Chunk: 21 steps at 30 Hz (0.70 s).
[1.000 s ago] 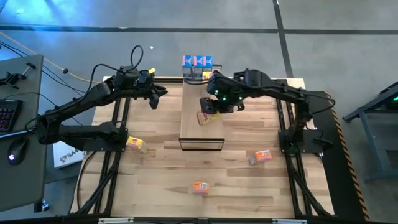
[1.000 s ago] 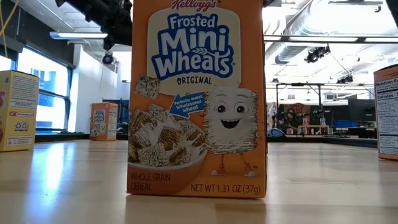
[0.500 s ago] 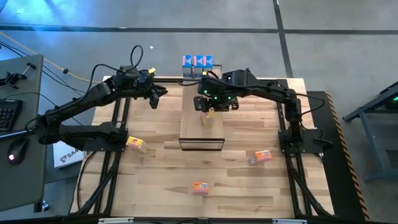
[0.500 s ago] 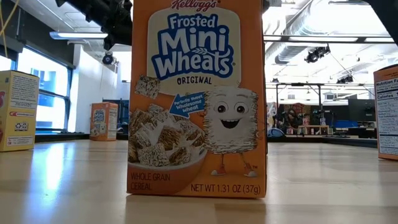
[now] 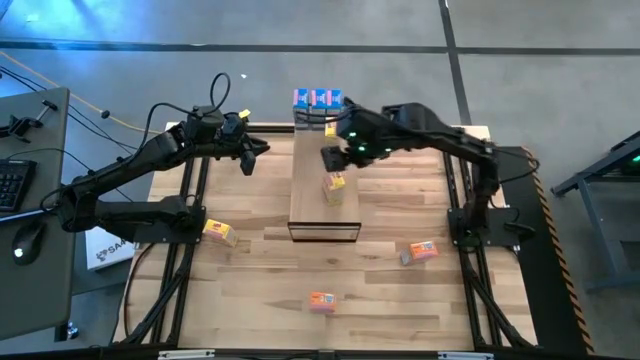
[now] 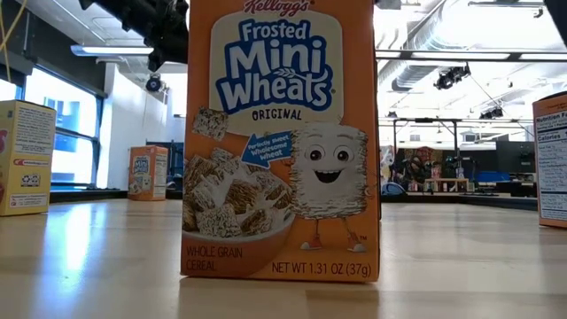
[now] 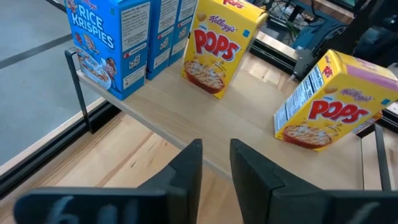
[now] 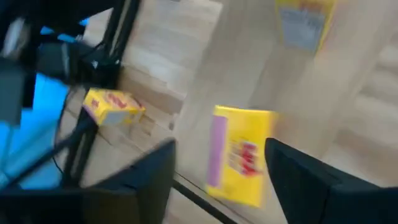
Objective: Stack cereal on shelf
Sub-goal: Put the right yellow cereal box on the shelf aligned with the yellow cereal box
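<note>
While the right end effector [image 5: 331, 158] hangs above the shelf [image 5: 324, 185], its fingers [image 8: 149, 180] stand spread with nothing between them; a yellow Pops box [image 5: 334, 188] sits on the shelf's top plank just below, apart from the fingers. That box appears tilted in the left wrist view [image 7: 333, 102].

Left end effector [image 5: 250, 160]: off the shelf's left side, over the desk [image 5: 380, 290], near the shelf's far end. Fingers [image 7: 186, 171] drawn close, only a narrow gap between them, pinching nothing.

At the shelf's far end:
- three blue Rice Krispies boxes [image 5: 318, 98] in a row, upright [image 7: 109, 43]
- a second yellow Pops box [image 7: 217, 46], upright, just beside the blue ones

On the desk, off the shelf:
- yellow box [image 5: 220, 232], left of the shelf's near end
- orange-red box [image 5: 421, 251], right of the shelf's near end
- orange box [image 5: 321, 300], well in front of the shelf's near end

Low view: a Frosted Mini Wheats box [image 6: 282, 142] stands upright close to the lens. Another yellow box [image 6: 27, 158] shows to one side, a small orange one [image 6: 147, 173] farther back, and the edge of one more box [image 6: 551, 159] at the opposite side.
</note>
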### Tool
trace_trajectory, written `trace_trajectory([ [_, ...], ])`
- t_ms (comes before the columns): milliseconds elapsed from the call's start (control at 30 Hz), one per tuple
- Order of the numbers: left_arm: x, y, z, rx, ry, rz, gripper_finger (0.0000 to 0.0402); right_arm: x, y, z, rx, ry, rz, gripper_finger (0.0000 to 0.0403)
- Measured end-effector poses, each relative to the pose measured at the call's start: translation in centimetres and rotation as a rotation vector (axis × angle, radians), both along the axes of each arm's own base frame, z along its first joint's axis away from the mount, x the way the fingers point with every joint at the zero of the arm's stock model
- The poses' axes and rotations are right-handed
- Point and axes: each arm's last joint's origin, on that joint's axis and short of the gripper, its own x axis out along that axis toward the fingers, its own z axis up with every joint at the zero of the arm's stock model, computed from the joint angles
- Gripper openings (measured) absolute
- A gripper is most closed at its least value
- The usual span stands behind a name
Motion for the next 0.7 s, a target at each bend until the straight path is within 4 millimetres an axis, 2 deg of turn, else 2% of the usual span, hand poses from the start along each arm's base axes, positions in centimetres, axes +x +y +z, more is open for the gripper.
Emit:
trace_trajectory([
  [133, 0.0, 0.0, 0.0, -0.001, 0.000, -0.001, 0.0034, -2.6, 2.2, 0.6, -0.046, 0.124, 0.273, 0.0153],
  [233, 0.0, 0.0, 0.0, -0.001, -0.001, -0.002, 0.0007, -2.6, 4.6, 0.7, -0.137, 0.126, 0.494, 0.0084],
  [333, 0.0, 0.0, 0.0, -0.008, -0.003, 0.002, 0.0005, -2.0, 6.5, 0.2, -0.204, 0.132, 0.621, 0.0018],
  [400, 0.0, 0.0, 0.0, -0.008, -0.003, 0.002, 0.0006, -1.3, 7.0, -0.8, -0.233, 0.195, 0.641, 0.0010],
  [533, 0.0, 0.0, 0.0, -0.008, -0.004, 0.002, 0.0001, 0.5, 6.9, -2.7, -0.284, 0.227, 0.654, 0.0024],
  [700, 0.0, 0.0, 0.0, -0.010, -0.001, 0.003, 0.0001, 1.9, 5.8, -5.7, -0.297, 0.297, 0.643, 0.0003],
])
